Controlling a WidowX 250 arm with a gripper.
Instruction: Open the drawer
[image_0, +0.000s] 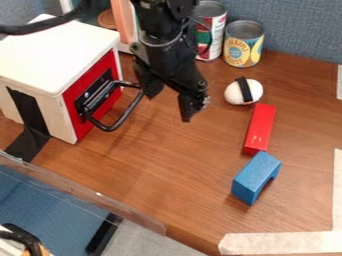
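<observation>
Brown tabletop (167, 170) | red-fronted drawer (75, 121) | black looped handle (109, 128) | white cabinet (53, 55)

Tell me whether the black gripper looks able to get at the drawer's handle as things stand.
Probably yes. The gripper hangs with its jaws apart right beside the black handle, which juts from the red front. I see nothing standing between them.

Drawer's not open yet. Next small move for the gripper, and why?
I'd ease the open gripper toward the red drawer front, so one finger probably passes over the black handle and the bar ends up between both. Right now the handle's outer end sits beside the nearer finger, not between the two, and the front looks flush with its box.
</observation>
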